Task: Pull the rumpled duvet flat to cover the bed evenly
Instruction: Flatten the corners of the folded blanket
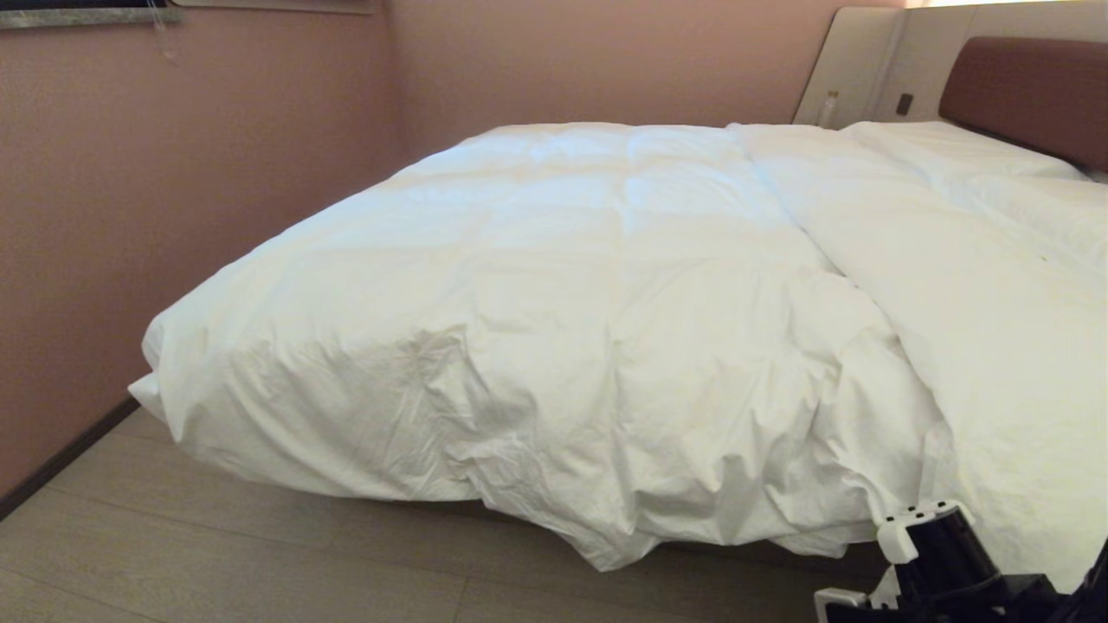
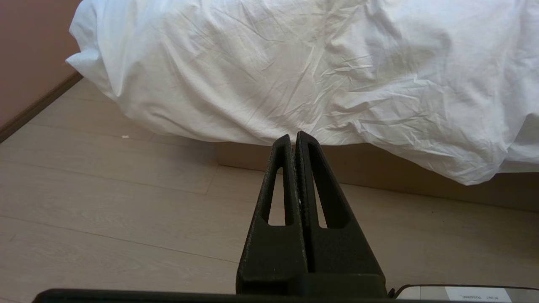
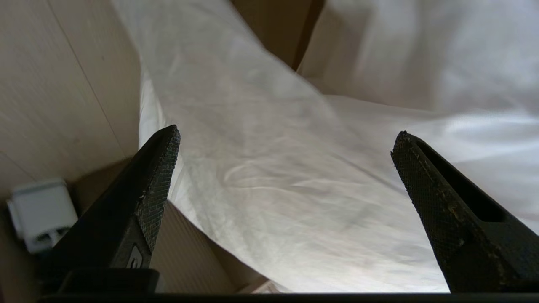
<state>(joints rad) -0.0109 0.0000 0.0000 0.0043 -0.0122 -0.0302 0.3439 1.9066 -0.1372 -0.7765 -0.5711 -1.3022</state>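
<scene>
Warm, soft light from about 1 o'clock in the head view blows out the duvet (image 1: 606,285) top, leaving grey shadow in its near folds; right wrist view motion-blurred, left wrist view sharp.

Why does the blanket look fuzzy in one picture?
Right wrist view: the puffy white duvet is smeared by motion blur between the open right pincer. Left wrist view: creases are crisp, with shadow under the overhang. Head view: unevenly lit.
</scene>
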